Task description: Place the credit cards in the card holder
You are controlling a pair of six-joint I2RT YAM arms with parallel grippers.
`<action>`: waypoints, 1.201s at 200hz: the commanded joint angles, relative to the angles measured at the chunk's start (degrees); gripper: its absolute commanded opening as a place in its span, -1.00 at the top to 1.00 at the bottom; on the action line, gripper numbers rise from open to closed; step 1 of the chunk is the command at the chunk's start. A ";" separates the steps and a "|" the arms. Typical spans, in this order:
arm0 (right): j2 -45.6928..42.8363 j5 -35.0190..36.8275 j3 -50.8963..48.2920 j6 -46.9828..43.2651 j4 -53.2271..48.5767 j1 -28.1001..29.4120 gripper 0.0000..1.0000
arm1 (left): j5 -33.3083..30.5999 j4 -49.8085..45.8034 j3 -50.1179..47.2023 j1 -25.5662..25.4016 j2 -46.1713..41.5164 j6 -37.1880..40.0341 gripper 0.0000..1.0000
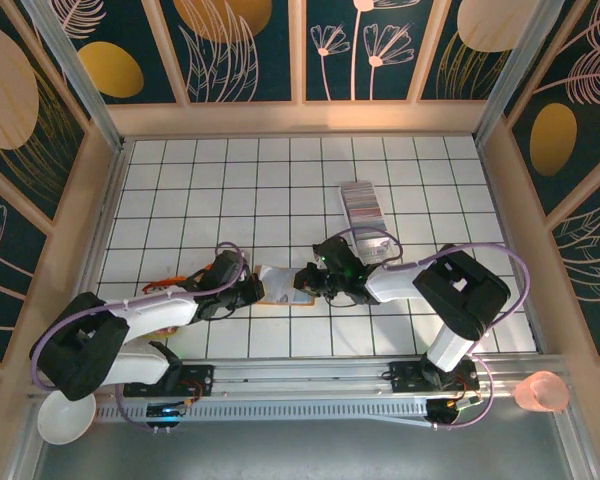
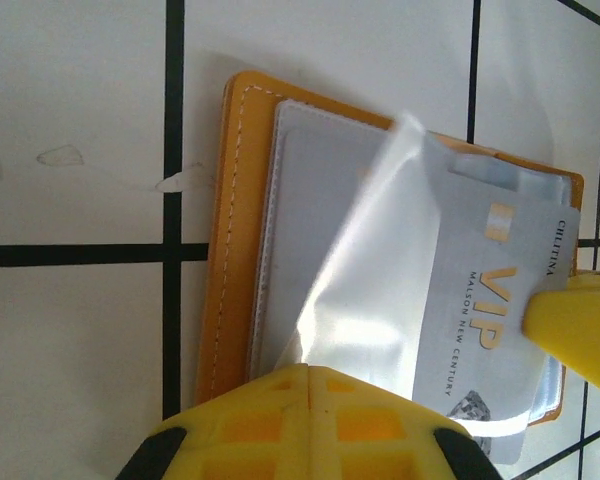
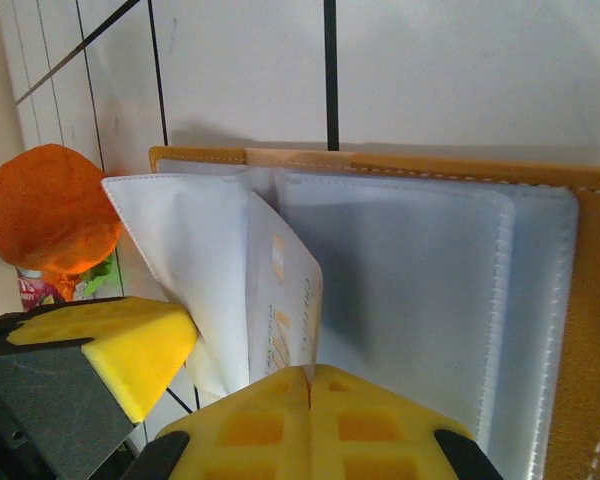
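One card holder [image 1: 278, 283] lies open on the white tiled table [image 1: 210, 190], near its front edge, between the tips of the two arms. The left wrist view shows its tan leather cover [image 2: 235, 250] flat on the tiles, with pale see-through sleeves stacked inside. The left claw [image 1: 252, 290] comes in from the left. Its two yellow fingers are pressed together [image 2: 310, 375], pinching one clear sleeve [image 2: 380, 250] and lifting it off the stack. The right claw [image 1: 308, 282] comes in from the right, its two fingers also closed tight [image 3: 308, 375]. It grips one grey card [image 3: 285, 290] by its edge. That card [image 2: 490, 310] carries gold VIP lettering and lies at the right end of the holder, partly under the raised sleeve. Further back and a little right of centre stands one long row of credit cards [image 1: 362, 200] packed on edge, too many to count. One white bowl [image 1: 65, 418] sits off the table at the front left, and one pink cup [image 1: 542, 392] at the front right. One orange rounded lump [image 3: 50, 220] shows beyond the holder in the right wrist view.
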 commanded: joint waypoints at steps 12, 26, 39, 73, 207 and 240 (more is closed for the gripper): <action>-0.30 3.31 1.40 -2.80 -6.28 0.37 1.00 | -1.85 0.15 -0.26 -0.17 1.11 1.18 1.00; -0.28 3.48 2.05 -3.48 -7.48 0.27 1.00 | -2.26 -0.64 -0.13 -0.17 1.29 1.42 1.00; -0.39 3.57 2.19 -3.68 -7.56 0.30 1.00 | -2.47 -0.68 -0.45 -0.11 1.11 1.37 1.00; 0.43 3.05 2.42 -3.31 -6.23 0.26 1.00 | -2.60 -0.74 -1.10 -0.15 0.60 1.23 1.00; 2.82 1.74 3.43 -2.11 -0.34 1.14 1.00 | -3.17 -4.44 -1.28 -0.12 -4.09 1.34 0.59; 3.02 1.71 3.81 -2.11 -0.51 1.32 1.00 | -4.99 -5.62 -1.68 -0.12 -6.34 1.28 0.47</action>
